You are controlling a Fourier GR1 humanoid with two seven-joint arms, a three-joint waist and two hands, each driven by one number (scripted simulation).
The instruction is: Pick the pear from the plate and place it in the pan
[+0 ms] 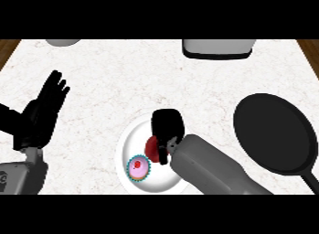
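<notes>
Curled right black hand [167, 125] over red pear [151, 145] on round white plate [129, 142], centre frame; left black hand [37, 116] open; no writing legible.

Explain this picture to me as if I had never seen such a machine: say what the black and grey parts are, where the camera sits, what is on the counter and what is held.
The camera looks steeply down from the robot's head at a pale marble counter. The grey tubes coming in from below are its forearms, each ending in a black hand. The left hand rests open at the left, fingers up. The right hand is curled over a white plate, around a red thing, mostly hidden, presumably the pear. Whether it is lifted yet cannot be told. A pink cupcake also sits on the plate. To the right lies a black pan. Two grey objects show partly at the far edge.
</notes>
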